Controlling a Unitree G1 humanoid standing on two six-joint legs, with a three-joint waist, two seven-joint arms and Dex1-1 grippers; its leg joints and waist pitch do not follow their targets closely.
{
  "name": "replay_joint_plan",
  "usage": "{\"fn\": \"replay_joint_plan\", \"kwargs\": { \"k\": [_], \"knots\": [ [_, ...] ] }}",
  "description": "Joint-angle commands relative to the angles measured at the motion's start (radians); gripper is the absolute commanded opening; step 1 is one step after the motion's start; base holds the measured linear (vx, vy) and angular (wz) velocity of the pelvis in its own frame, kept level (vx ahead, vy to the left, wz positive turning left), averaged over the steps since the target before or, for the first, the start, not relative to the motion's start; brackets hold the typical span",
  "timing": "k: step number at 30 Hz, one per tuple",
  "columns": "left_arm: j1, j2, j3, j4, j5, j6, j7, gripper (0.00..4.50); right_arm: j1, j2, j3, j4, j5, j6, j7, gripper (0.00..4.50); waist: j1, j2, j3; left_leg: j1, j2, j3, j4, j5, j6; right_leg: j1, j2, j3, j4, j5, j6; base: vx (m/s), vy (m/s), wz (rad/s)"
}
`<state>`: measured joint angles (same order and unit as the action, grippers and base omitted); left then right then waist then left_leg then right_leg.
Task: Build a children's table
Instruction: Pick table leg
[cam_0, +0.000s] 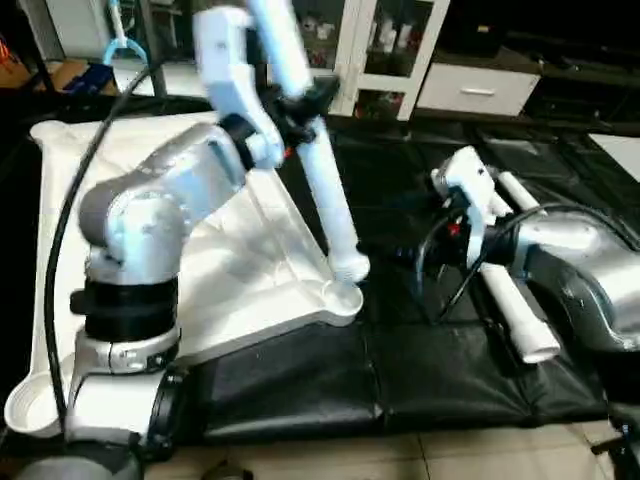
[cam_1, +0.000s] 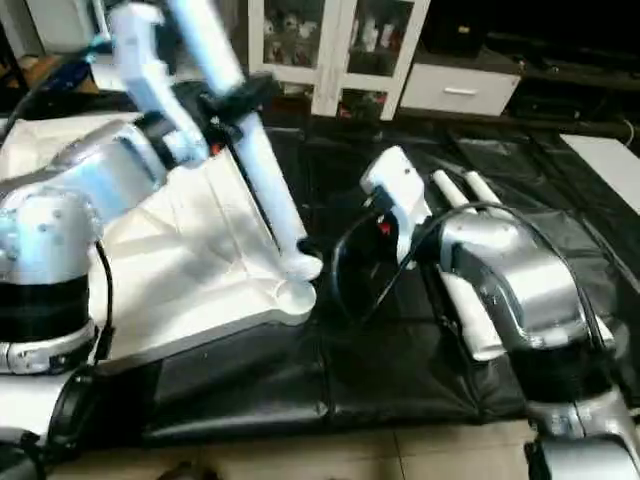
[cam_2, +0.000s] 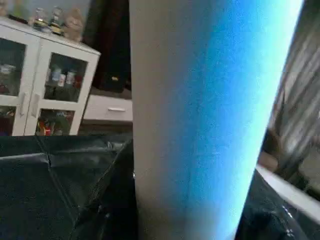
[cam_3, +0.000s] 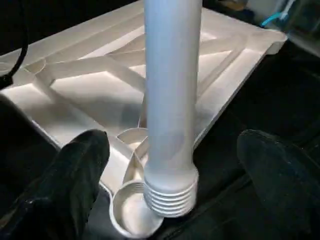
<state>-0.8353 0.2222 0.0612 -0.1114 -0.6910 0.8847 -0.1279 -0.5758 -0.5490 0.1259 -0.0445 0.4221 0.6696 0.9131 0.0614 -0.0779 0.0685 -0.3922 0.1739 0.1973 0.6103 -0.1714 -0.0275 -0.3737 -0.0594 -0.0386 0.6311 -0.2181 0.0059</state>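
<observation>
Black padded cover (cam_0: 300, 385) on the work surface, white glass-door cabinet (cam_2: 45, 95) behind, white drawer unit (cam_0: 478, 90)

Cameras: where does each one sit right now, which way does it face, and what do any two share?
Left eye view: on the head, facing down at the tabletop; both silver forearms show.
Right eye view: beside it, same scene; spare legs lie under the right forearm.
Left wrist view: on the left wrist, facing the held leg up close.
Right wrist view: along the right end effector, black fingers apart, facing the leg's threaded end at the corner socket.
Shared: all four show that leg.
</observation>
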Motion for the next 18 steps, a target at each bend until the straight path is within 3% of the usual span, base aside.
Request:
{"fn": "replay_joint_plan", "kwargs": {
  "k": [1,3,4,7,9,12,14,18],
  "knots": [
    [-0.027,-0.002,-0.059,-0.046,0.017,-0.002,-0.031,1.65,-0.041,-0.005,-0.007,0.039,0.012,-0.015,0.039,4.48,0.003,-0.006,-0.077,0.032,0.062,-0.026,-0.058,-0.066,-0.011,0.035,-0.082,0.045,-0.059,-0.030,-0.220,0.000,0.000,0.00],
    [-0.030,-0.003,-0.075,-0.052,0.020,0.000,-0.035,1.65,-0.057,-0.006,-0.002,0.063,0.014,-0.027,0.051,4.48,0.004,-0.008,-0.076,0.031,0.062,-0.024,-0.058,-0.055,-0.006,0.035,-0.082,0.044,-0.059,-0.018,-0.228,0.000,0.000,0.00],
    [-0.034,-0.009,-0.092,-0.059,0.023,0.000,-0.039,1.65,-0.078,-0.002,-0.002,0.088,0.017,-0.037,0.061,4.48,0.003,-0.014,-0.076,0.031,0.062,-0.023,-0.057,-0.058,-0.002,0.034,-0.082,0.044,-0.058,-0.026,-0.233,0.000,0.000,0.00],
    [-0.035,-0.012,-0.099,-0.062,0.027,0.001,-0.043,1.65,-0.085,0.001,-0.004,0.098,0.018,-0.038,0.074,4.48,0.005,-0.012,-0.075,0.033,0.062,-0.022,-0.057,-0.061,-0.006,0.032,-0.080,0.044,-0.060,-0.030,-0.232,0.000,0.000,0.00],
    [-0.037,-0.012,-0.119,-0.068,0.041,-0.004,-0.057,1.65,-0.099,0.002,0.003,0.120,0.020,-0.041,0.116,4.48,0.005,-0.023,-0.075,0.031,0.062,-0.022,-0.057,-0.067,-0.006,0.034,-0.081,0.043,-0.062,-0.043,-0.225,0.000,0.000,0.00],
    [-0.042,-0.011,-0.135,-0.075,0.053,-0.008,-0.078,1.65,-0.099,-0.003,0.021,0.139,0.016,-0.050,0.152,4.48,0.005,-0.020,-0.075,0.033,0.065,-0.024,-0.058,-0.078,-0.020,0.030,-0.082,0.042,-0.063,-0.061,-0.218,0.000,0.000,0.00],
    [-0.045,-0.010,-0.144,-0.083,0.052,-0.007,-0.091,1.65,-0.098,-0.006,0.029,0.147,0.014,-0.055,0.170,4.48,0.004,-0.026,-0.074,0.033,0.065,-0.025,-0.060,-0.084,-0.032,0.031,-0.081,0.041,-0.062,-0.055,-0.215,0.000,0.000,0.00],
    [-0.054,-0.013,-0.162,-0.111,0.032,0.013,-0.115,1.65,-0.105,-0.002,0.045,0.171,-0.003,-0.077,0.180,4.48,0.006,-0.029,-0.074,0.033,0.064,-0.025,-0.059,-0.091,-0.037,0.031,-0.082,0.042,-0.062,-0.058,-0.218,0.000,0.000,0.00]
  ]
}}
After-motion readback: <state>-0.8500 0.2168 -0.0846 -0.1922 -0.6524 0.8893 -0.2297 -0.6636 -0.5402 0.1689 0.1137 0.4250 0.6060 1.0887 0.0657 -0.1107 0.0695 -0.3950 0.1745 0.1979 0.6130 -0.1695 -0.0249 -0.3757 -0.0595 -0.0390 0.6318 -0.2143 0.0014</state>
